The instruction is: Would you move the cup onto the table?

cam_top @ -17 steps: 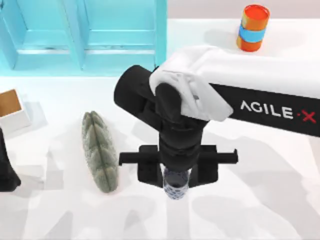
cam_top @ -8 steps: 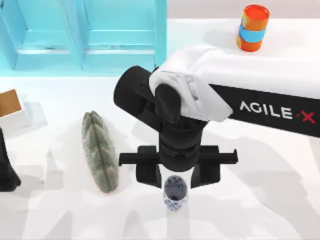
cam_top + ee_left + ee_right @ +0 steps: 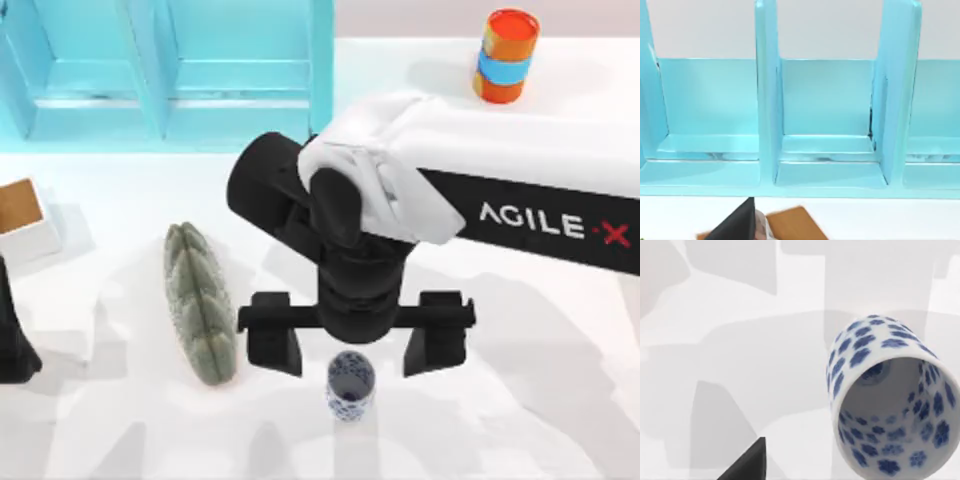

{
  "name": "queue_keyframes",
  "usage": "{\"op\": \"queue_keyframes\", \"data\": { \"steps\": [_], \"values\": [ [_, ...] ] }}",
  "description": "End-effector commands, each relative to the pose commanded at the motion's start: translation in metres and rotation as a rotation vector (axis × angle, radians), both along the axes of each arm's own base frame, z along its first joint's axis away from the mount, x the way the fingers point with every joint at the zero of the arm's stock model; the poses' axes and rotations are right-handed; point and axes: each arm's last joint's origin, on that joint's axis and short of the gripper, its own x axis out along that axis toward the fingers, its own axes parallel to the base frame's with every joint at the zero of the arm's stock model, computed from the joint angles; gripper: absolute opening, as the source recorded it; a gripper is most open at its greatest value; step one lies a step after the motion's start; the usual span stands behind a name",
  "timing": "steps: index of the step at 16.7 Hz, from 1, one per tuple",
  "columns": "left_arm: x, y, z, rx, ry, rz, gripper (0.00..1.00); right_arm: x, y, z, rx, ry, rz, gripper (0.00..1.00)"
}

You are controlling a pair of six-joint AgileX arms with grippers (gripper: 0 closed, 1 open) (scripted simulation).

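- The cup (image 3: 350, 384) stands upright on the white worktop (image 3: 520, 400), near the front edge and about midway across the top view.
- The right end effector (image 3: 354, 345) hangs above the worktop just behind the cup, its two dark fingers (image 3: 275, 345) spread wide to either side and not touching the cup.
- In the right wrist view the cup (image 3: 890, 405) shows its open mouth, white with small dark blue flower marks inside and out, resting on the bare worktop (image 3: 740, 365) with one dark fingertip (image 3: 747, 462) well apart from it.
- A grey-green ridged object (image 3: 200, 305) lies on the worktop to the left of the cup, near it but apart.
- A light blue shelf (image 3: 165, 70) stands at the back left of the worktop; an orange cylinder with a blue band (image 3: 505, 55) stands at the back right.
- A small white box with a brown top (image 3: 22, 215) sits at the far left edge.
- The left arm (image 3: 12, 335) is parked at the left edge of the worktop; I cannot tell how its end effector stands.
- The left wrist view faces the shelf's open compartments (image 3: 827, 115).
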Motion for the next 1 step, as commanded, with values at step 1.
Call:
{"op": "queue_keyframes", "data": {
  "steps": [1],
  "values": [
    [0.0,0.0,0.0,0.0,0.0,0.0,1.0,0.0,0.0,0.0,0.0,0.0,0.0,1.0]
  ]
}}
